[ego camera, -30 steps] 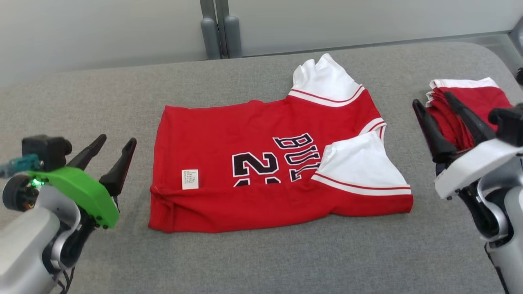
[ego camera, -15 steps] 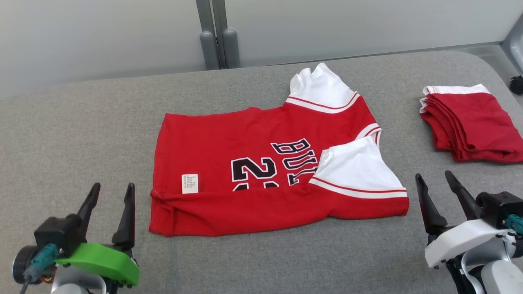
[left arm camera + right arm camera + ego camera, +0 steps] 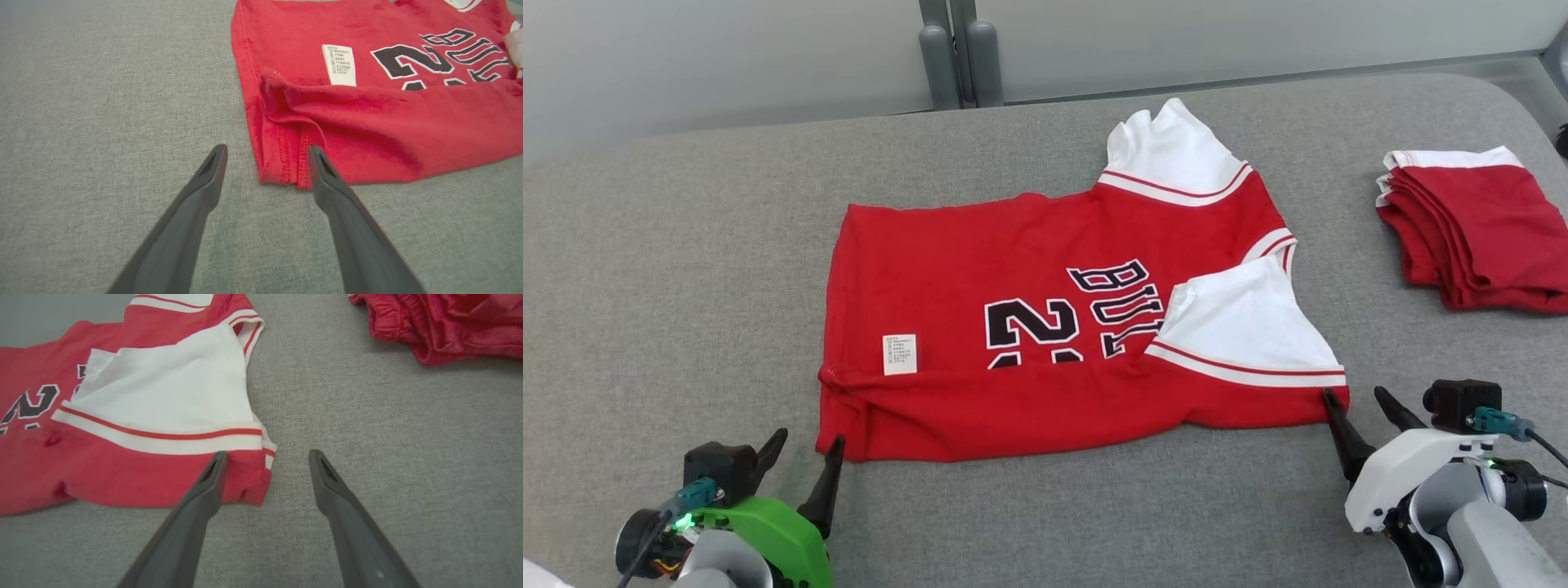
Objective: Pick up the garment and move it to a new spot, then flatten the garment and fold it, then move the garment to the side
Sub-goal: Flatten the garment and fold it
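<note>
Red and white, the garment (image 3: 1013, 269) lies partly folded mid-frame on the grey worktop (image 3: 670, 269). The left claw (image 3: 809, 438), released and empty, sits at its lower-left corner. The right claw (image 3: 1353, 394), likewise released, sits at its lower-right corner. Folded red clothes (image 3: 1486, 237) lie at the upper right.

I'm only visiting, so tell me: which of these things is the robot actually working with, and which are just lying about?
In the job: the garment, partly folded on the grey table; left gripper and right gripper, both open at its near corners.
Lying about: folded red pile at the right; grey posts behind.
</note>
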You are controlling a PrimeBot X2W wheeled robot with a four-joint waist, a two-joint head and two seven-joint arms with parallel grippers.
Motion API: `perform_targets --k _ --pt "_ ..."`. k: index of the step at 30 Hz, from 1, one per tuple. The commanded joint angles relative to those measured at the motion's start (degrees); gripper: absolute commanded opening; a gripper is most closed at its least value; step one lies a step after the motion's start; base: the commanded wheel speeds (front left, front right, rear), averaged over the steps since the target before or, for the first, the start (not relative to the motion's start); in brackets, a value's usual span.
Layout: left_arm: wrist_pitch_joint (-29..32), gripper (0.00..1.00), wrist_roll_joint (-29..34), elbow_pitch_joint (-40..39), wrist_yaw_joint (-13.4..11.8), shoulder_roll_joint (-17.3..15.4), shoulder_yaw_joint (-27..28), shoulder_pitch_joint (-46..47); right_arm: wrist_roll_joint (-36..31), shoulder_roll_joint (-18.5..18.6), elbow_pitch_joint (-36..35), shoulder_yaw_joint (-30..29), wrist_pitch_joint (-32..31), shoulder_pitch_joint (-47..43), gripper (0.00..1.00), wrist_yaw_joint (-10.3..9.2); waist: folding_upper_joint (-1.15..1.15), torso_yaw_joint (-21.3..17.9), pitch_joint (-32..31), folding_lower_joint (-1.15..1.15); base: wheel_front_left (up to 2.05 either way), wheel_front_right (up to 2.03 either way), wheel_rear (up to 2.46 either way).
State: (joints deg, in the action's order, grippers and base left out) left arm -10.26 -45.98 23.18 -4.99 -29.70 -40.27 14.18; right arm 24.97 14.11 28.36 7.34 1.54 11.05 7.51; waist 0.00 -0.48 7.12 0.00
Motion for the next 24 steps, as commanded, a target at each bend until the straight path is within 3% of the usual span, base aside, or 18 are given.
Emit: perform_targets --k 1,7,13,14,15,16,17,18,19,24 --pt "0.5 1.0 0.5 1.3 0.7 0.6 -0.6 1.4 0.8 0.0 1.4 0.7 -0.3 1.1 1.0 -0.04 0.0 0.1 0.4 0.0 0.0 0.0 0.0" --pt "4.6 1.0 1.0 5.9 1.9 3.4 -3.2 4.6 2.9 -0.4 6.3 3.7 0.0 3.5 1.0 -0.04 0.0 -0.1 1.0 0.0 0.0 0.0 0.0" --pt "9.4 1.0 0.7 8.7 -0.4 4.6 -4.0 6.4 4.7 -0.4 9.0 6.4 0.5 5.1 1.0 -0.03 0.0 -0.6 0.9 0.0 0.0 0.0 0.0" --pt "9.9 1.0 0.8 8.9 -0.7 4.5 -4.1 6.5 4.9 -0.4 9.3 6.8 0.5 5.3 0.96 -0.03 0.0 -0.7 0.8 0.0 0.0 0.0 0.0" --pt "10.4 1.0 0.7 9.3 -0.9 4.4 -4.1 6.7 5.1 -0.3 9.7 7.3 0.7 5.6 0.73 -0.02 0.0 -0.8 0.8 0.0 0.0 0.0 0.0" --pt "10.8 0.87 0.6 9.6 -1.2 4.4 -4.1 6.8 5.4 -0.2 9.8 7.7 0.8 5.8 0.47 -0.02 0.0 -0.9 0.7 0.0 0.0 0.0 0.0" --pt "11.1 0.41 0.6 9.7 -1.4 4.1 -4.2 6.9 5.6 -0.1 10.1 8.2 0.9 6.1 0.36 -0.03 0.0 -0.9 0.7 0.0 0.0 0.0 0.0" --pt "10.8 0.0 0.6 9.7 -1.7 4.0 -3.9 7.0 5.8 0.0 10.3 8.4 1.1 6.4 0.13 -0.03 0.0 -1.0 0.7 0.0 0.0 0.0 0.0" --pt "10.6 0.0 0.4 9.8 -2.1 3.7 -3.6 6.9 6.2 0.2 10.5 8.7 1.3 6.6 0.0 -0.03 0.0 -1.0 0.6 0.0 0.0 0.0 0.0" --pt "10.5 0.0 -0.2 8.6 -2.6 3.0 -3.2 5.7 7.5 1.4 11.4 9.5 2.0 6.8 0.0 -0.07 0.0 -0.8 -0.1 0.0 0.0 0.0 0.0"
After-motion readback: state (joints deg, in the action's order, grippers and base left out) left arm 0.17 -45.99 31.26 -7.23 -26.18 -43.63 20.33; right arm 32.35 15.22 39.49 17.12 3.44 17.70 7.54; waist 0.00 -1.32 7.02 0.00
